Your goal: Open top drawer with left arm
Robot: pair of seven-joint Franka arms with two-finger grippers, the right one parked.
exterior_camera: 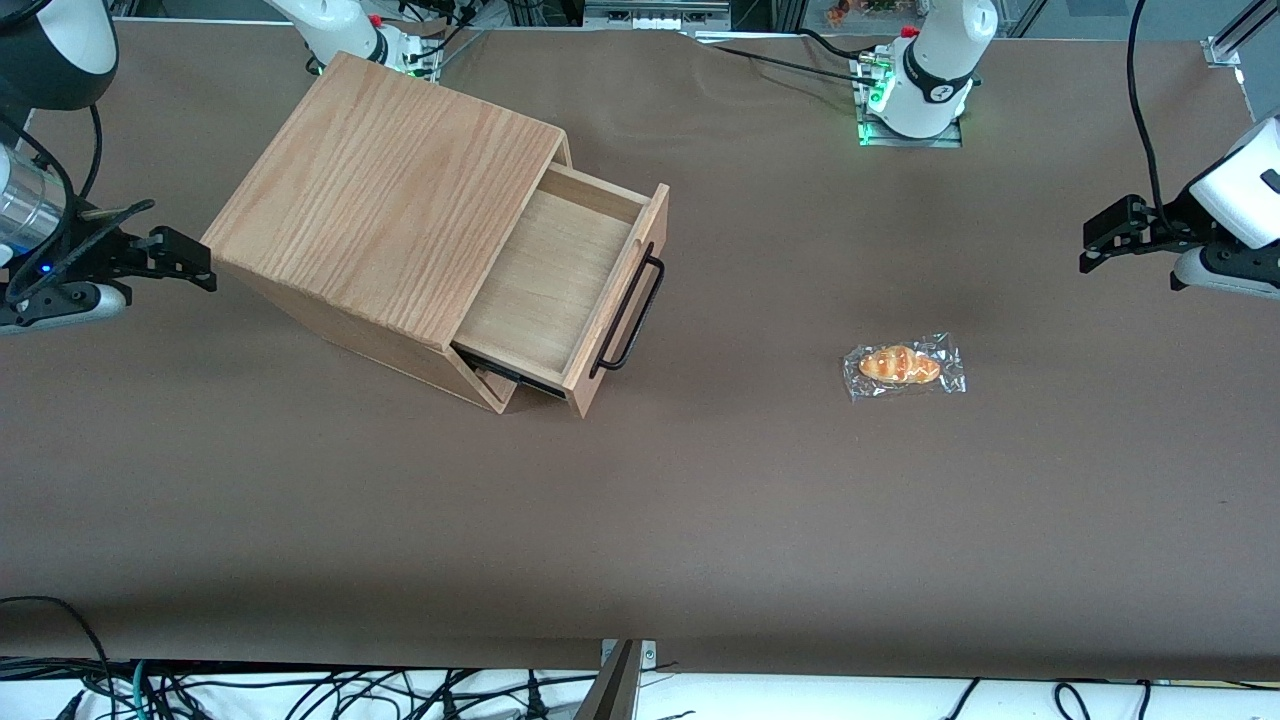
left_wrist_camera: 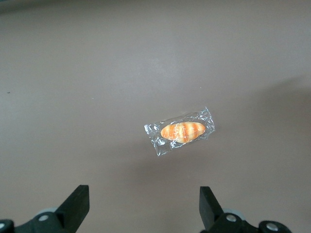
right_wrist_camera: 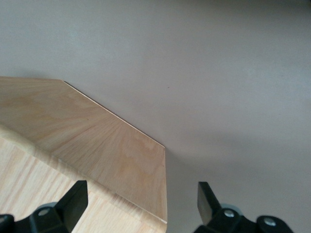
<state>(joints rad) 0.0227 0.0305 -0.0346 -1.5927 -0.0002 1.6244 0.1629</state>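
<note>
The left arm's gripper (exterior_camera: 1098, 243) hangs in the air at the working arm's end of the table, well apart from the cabinet, its black fingers (left_wrist_camera: 77, 204) spread wide with nothing between them. The left arm (exterior_camera: 1240, 215) itself shows as a glossy white link with a black cable rising from it. From the wrist view the gripper (left_wrist_camera: 143, 206) looks down on bare brown table (left_wrist_camera: 73, 87) and on a small bread roll (left_wrist_camera: 182, 131), golden-orange with paler stripes, sealed in a clear crinkled wrapper. In the front view that bread roll (exterior_camera: 900, 364) lies flat on the table (exterior_camera: 700, 520), between the cabinet and the gripper, nearer to the front camera than the gripper and touching nothing else. The top drawer (exterior_camera: 560, 290) stands pulled well out of the oak-grain cabinet (exterior_camera: 385, 195), which sits angled on the table toward the parked arm's end. The drawer's pale wooden floor lies exposed and holds nothing visible. Its long black bar handle (exterior_camera: 630, 310) runs along the drawer front, facing the roll's part of the table, and nothing touches it. Under the open drawer, a dark gap shows at the cabinet's front. The cabinet's wide grained top panel overhangs the inner part of the drawer.
</note>
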